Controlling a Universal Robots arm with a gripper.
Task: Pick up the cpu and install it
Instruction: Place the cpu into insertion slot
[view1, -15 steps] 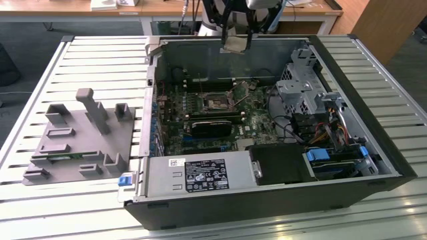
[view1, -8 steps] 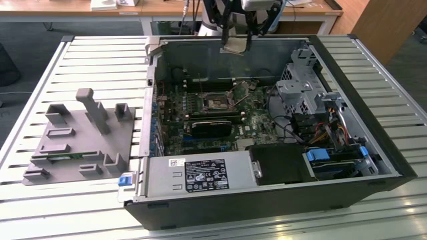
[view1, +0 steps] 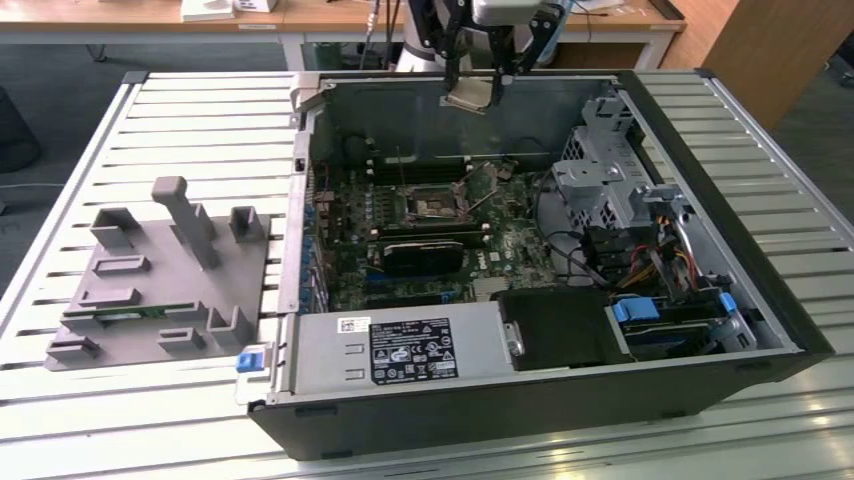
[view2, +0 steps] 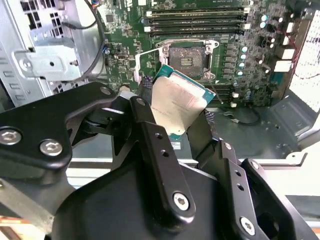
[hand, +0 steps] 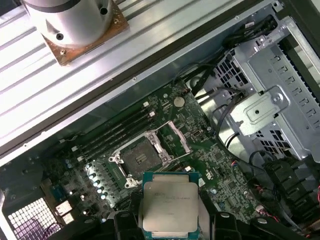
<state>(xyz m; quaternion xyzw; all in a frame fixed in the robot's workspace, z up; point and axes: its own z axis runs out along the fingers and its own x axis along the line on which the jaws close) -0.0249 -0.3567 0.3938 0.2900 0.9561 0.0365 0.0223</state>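
The hand (view2: 175, 124) is closed on the cpu (view2: 178, 102), gripping two opposite edges; both hang over the open computer case (view1: 534, 412). The socket (hand: 138, 157) lies uncovered on the motherboard (hand: 220, 156).

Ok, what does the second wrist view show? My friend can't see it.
The gripper holds the cpu, a flat silvery square, between its black fingers. Beyond it lies the green motherboard with an empty square socket.

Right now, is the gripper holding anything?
The gripper is closed on the cpu, held in the air over the motherboard.
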